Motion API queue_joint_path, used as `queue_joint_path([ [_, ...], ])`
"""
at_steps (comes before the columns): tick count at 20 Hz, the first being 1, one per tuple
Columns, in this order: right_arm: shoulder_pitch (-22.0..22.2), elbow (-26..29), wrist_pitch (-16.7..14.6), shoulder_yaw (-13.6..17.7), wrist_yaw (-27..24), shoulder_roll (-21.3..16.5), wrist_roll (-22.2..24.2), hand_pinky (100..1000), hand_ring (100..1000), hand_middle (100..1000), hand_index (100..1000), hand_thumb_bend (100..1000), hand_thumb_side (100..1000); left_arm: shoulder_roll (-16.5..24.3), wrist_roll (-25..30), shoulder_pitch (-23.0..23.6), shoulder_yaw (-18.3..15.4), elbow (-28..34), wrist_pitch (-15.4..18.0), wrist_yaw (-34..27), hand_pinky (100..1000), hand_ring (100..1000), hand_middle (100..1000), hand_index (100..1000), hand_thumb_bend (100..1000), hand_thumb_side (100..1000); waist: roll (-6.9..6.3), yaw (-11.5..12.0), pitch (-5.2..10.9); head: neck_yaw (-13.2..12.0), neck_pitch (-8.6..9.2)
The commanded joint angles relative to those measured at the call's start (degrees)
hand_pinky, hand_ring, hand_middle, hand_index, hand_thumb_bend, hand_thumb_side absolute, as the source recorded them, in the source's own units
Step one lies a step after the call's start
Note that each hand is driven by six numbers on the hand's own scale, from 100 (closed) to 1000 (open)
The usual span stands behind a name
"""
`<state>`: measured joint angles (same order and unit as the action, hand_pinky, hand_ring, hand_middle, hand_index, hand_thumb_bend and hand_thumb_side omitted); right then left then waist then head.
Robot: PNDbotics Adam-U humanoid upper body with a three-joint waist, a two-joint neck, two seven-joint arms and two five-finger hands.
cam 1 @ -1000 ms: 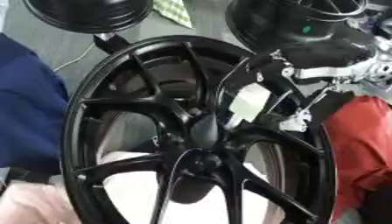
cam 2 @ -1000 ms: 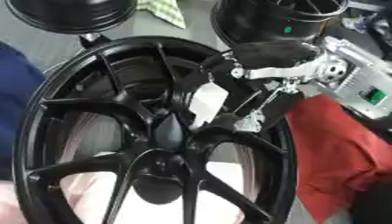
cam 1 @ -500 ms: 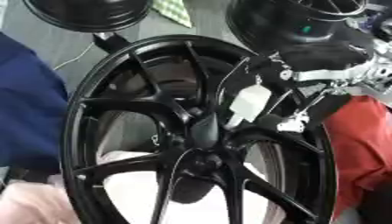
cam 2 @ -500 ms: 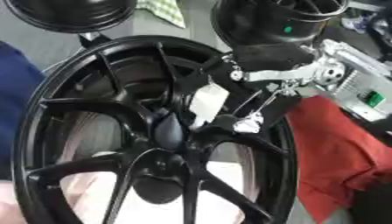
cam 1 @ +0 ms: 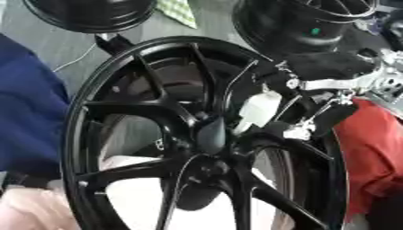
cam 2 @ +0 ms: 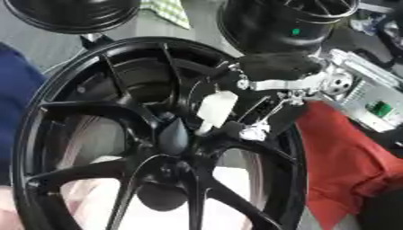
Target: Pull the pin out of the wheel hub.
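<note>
- Fingers of the right hand (cam 2: 271,96) curl down around a white pin (cam 2: 217,108), which they seem to pinch near its upper right end; the left hand shows in no view.
- Farthest left, a blue sleeve (cam 1: 28,112) lies against the wheel's rim.
- Centre: the wheel (cam 1: 201,134) fills the view, its dark hub cap (cam 2: 173,134) just left of and below the pin.
- Pin's long axis slants from the hub up and to the right, toward the hand.
- Pulling along that slant, up and rightward away from the hub, looks like the way out.
- Right of the wheel lies a red cloth (cam 2: 338,152).
</note>
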<state>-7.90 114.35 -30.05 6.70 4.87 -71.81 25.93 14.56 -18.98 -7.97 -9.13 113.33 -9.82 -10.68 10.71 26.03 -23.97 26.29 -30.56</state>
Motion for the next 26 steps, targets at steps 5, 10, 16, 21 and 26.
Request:
queue_joint_path([
  [5, 0.1, 0.2, 0.7, 0.7, -0.7, -1.1, -0.5, 882, 887, 793, 889, 100, 110, 0.6, 0.3, 0.1, 0.0, 1.3, 0.1, 0.0, 656, 521, 468, 696, 664, 395, -0.44, -0.1, 0.9, 0.0, 0.8],
  [10, 0.2, 0.2, 1.0, 0.7, -0.8, -1.1, -0.5, 876, 865, 781, 875, 100, 100, 0.6, 0.3, 0.1, 0.0, 1.3, 0.1, 0.0, 658, 521, 468, 696, 662, 394, -0.2, -0.2, 0.99, 0.0, 0.97],
  [16, 0.1, 0.2, 1.2, 0.5, -1.2, -0.9, -0.7, 863, 839, 737, 837, 100, 100, 0.5, 0.4, 0.2, 0.0, 1.3, 0.1, 0.0, 658, 521, 469, 696, 662, 394, 0.07, -0.3, 1.07, 0.0, 1.05],
  [21, 0.2, 0.2, 1.5, 0.4, -1.5, -0.8, -1.2, 859, 830, 691, 805, 100, 100, 0.5, 0.3, 0.2, -0.1, 1.3, 0.1, 0.1, 659, 522, 469, 696, 660, 393, 0.22, -0.3, 1.06, 0.0, 1.15],
  [26, 0.5, 0.2, 1.7, 0.4, -1.4, -0.7, -0.9, 858, 820, 625, 766, 100, 100, 0.6, 0.4, 0.1, -0.1, 1.3, 0.2, 0.1, 660, 522, 469, 697, 658, 393, 0.47, -0.4, 1.3, 0.0, 1.48],
])
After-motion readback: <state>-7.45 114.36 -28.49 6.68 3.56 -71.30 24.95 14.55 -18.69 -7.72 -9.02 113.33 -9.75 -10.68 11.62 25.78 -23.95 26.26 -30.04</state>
